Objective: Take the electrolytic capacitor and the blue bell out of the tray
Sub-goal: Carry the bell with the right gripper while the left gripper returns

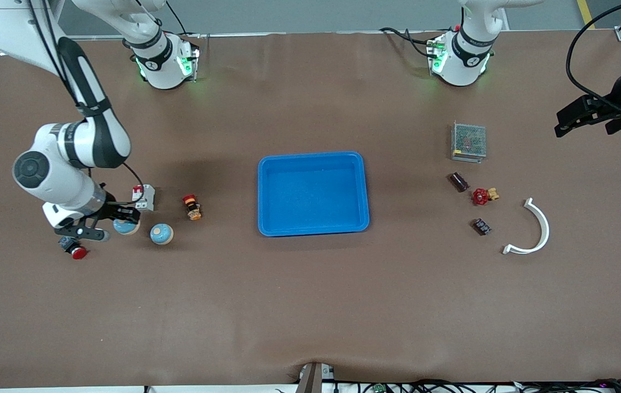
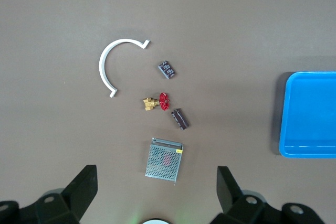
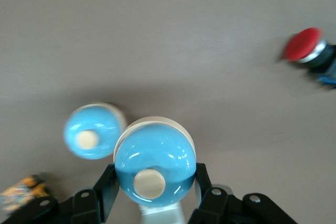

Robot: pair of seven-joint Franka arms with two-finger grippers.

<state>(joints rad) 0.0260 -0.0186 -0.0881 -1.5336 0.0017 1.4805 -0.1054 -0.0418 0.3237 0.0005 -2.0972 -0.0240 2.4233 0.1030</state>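
My right gripper point(image 1: 123, 222) is shut on a blue bell with a cream knob point(image 1: 126, 225) at the right arm's end of the table; in the right wrist view the bell point(image 3: 155, 163) sits between the two fingers point(image 3: 105, 187). A second blue bell point(image 1: 161, 233) point(image 3: 93, 131) rests on the table beside it. The capacitor point(image 1: 458, 181), a dark cylinder, lies at the left arm's end; it also shows in the left wrist view point(image 2: 180, 119). My left gripper point(image 1: 589, 123) point(image 2: 156, 187) is open and empty, high over that end.
A blue tray point(image 1: 313, 158) point(image 2: 286, 114) sits mid-table. Near the capacitor lie a metal mesh box point(image 1: 468, 142), a red valve point(image 1: 484, 196), a small black part point(image 1: 481, 226) and a white curved piece point(image 1: 537, 229). Near the bells are a red push button point(image 1: 74, 248), a white block point(image 1: 145, 197) and an orange switch point(image 1: 192, 207).
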